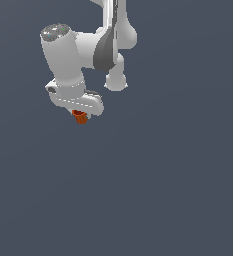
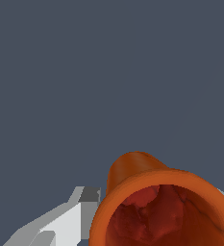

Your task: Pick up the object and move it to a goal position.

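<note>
In the exterior view, the white arm (image 1: pixel 68 55) stood in the upper left, bent over a plain grey ground. Below its hand, the gripper (image 1: pixel 81 113) held the small orange-red cup (image 1: pixel 80 117), which poked out beneath it. In the wrist view, a finger (image 2: pixel 68 221) pressed against the cup (image 2: pixel 166 206), hollow mouth toward the camera; the jaws pinched it.
</note>
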Controlling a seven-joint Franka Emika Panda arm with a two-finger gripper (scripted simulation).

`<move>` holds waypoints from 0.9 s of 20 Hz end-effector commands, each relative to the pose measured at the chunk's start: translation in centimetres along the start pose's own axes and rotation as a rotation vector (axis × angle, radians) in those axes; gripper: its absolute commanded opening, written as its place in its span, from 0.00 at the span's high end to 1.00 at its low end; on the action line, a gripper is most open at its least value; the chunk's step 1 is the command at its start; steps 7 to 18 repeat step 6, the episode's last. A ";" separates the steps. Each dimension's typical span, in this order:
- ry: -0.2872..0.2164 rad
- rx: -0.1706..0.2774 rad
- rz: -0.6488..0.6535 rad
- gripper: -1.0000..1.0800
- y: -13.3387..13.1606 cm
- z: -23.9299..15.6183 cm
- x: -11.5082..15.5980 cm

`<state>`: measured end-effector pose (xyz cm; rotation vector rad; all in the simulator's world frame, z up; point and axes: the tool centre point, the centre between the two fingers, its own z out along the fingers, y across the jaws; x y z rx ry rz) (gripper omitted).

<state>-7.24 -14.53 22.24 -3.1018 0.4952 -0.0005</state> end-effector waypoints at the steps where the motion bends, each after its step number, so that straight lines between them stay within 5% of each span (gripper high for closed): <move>1: 0.000 0.000 -0.001 1.00 0.3 -0.4 0.2; 18: 0.000 0.000 -0.001 1.00 0.2 -0.3 0.2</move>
